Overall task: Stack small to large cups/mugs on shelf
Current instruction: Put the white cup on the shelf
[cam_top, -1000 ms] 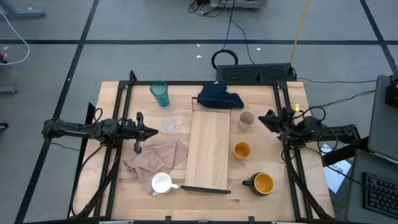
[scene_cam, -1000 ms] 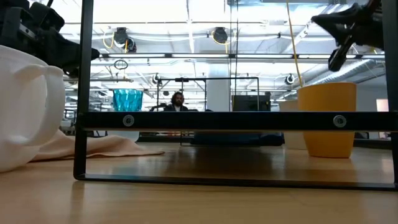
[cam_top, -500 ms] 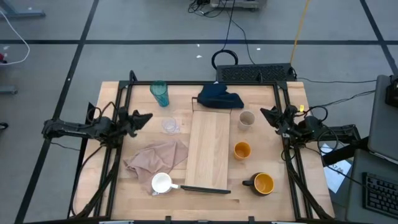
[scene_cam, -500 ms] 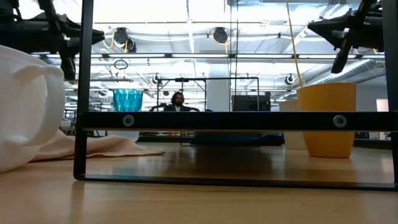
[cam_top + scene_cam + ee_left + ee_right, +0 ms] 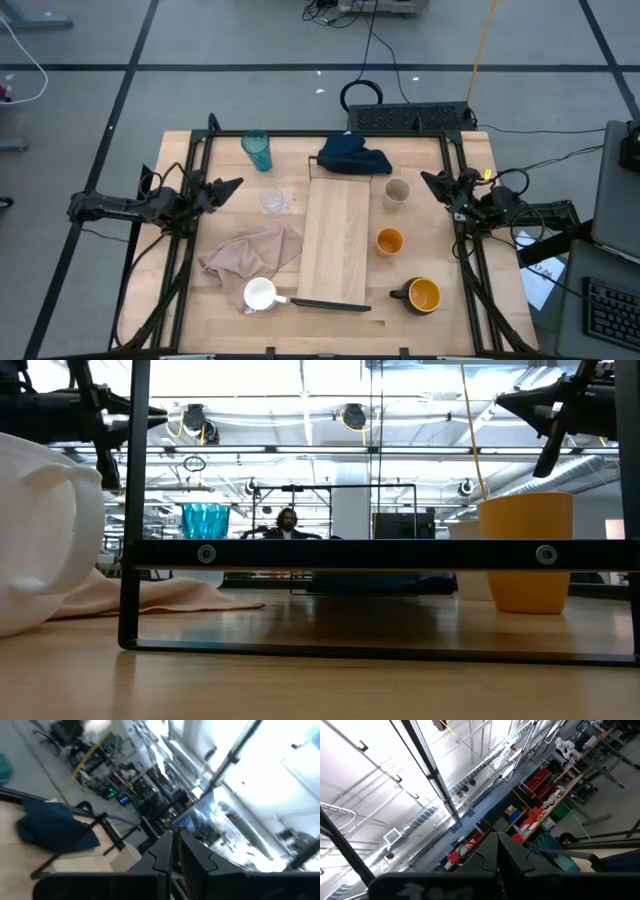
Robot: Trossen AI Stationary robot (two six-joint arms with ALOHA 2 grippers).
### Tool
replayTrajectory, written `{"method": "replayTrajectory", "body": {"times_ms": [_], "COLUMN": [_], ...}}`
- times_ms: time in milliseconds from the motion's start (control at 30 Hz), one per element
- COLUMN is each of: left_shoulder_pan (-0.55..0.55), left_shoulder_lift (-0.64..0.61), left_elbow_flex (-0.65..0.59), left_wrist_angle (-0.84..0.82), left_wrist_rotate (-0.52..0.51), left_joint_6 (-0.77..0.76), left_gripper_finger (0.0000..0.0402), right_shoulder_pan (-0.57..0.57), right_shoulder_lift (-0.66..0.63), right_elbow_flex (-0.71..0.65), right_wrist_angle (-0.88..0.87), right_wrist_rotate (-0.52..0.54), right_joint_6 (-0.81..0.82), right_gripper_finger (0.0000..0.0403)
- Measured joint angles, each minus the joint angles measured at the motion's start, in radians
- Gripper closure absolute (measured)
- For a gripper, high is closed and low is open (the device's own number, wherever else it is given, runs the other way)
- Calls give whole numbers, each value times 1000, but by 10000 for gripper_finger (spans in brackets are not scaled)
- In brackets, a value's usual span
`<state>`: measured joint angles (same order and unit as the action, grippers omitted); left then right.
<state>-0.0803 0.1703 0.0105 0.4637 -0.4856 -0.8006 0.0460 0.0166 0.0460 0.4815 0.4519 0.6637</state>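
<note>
The shelf (image 5: 337,240) is left bare at centre for stacking; the left tool (image 5: 233,184) at nine o'clock and right tool (image 5: 427,180) at three o'clock are kept closed, empty.

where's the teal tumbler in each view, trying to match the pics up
High view: teal tumbler stands at the table's far left corner, left of the dark blue cloth.
Low view: behind the black bar, left of centre.
Left wrist view: only a teal sliver at the frame edge, possibly it.
Right wrist view: blurred teal shape, probably it.
Shared landmark: the dark blue cloth.
</note>
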Motion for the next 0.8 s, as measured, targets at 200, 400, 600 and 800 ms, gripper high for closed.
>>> {"method": "replayTrajectory", "body": {"times_ms": [200,400,600,800], "left_shoulder_pan": [0,0,0,0], "left_shoulder_lift": [0,0,0,0], "left_elbow_flex": [0,0,0,0], "left_wrist_angle": [13,13,13,13], "left_wrist_rotate": [-87,-130,-129,-118], "left_joint_6": [-14,-21,-38,-49], "left_gripper_finger": [369,369,369,369], "right_shoulder_pan": [0,0,0,0], "right_shoulder_lift": [-1,0,0,0], "right_elbow_flex": [0,0,0,0], "right_wrist_angle": [30,14,15,16], "right_wrist_rotate": [13,25,26,26], "right_joint_6": [-55,-55,-62,5], "right_gripper_finger": [403,403,403,403]}}
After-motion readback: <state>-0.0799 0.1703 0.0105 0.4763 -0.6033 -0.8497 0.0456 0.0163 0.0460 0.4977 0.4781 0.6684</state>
